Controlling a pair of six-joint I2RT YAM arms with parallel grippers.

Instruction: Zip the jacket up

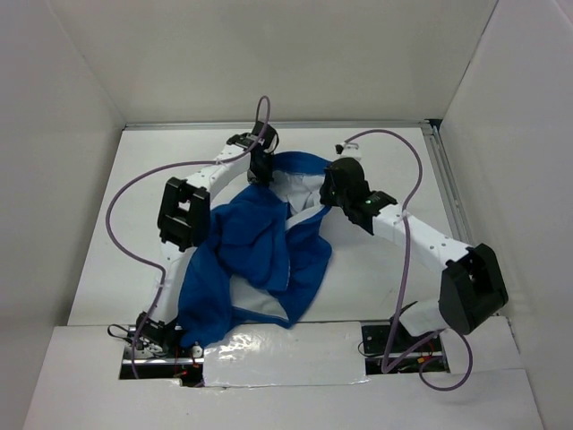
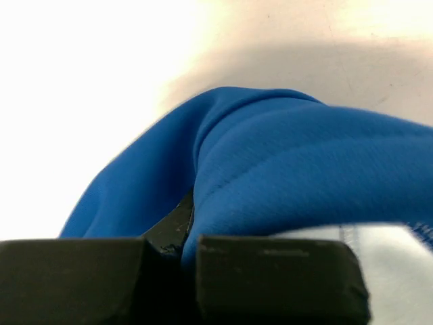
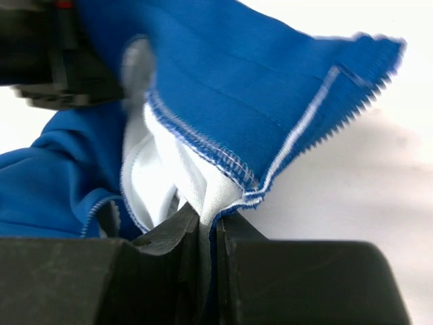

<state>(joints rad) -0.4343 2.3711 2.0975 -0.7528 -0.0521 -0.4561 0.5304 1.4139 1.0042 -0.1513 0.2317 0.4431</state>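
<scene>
Lying crumpled in the middle of the overhead view, the jacket [image 1: 255, 260] spreads from just above centre down toward the lower left of the white table [image 1: 376, 278]. Its blue outside is bunched in folds, and patches of white lining [image 1: 260, 306] show near its bottom edge and at its top. Both arms reach in to its upper edge. The left gripper [image 1: 260, 170] sits at the top centre of that view, on the jacket's upper left part. Seen from the left wrist, its fingers [image 2: 270, 277] are pressed together along the bottom of the frame with a fold of blue cloth pinched between them, and the cloth rises in a hump across the middle. The right gripper [image 1: 333, 199] is just to the right of the left one. Seen from the right wrist, its jaws at lower centre are clamped on an edge where lining meets a stitched blue hem. From that grip a blue flap fans toward the upper right, ending in a row of blue zipper teeth [image 3: 369, 81]. Purple cables [image 1: 125, 193] loop over both arms.
</scene>
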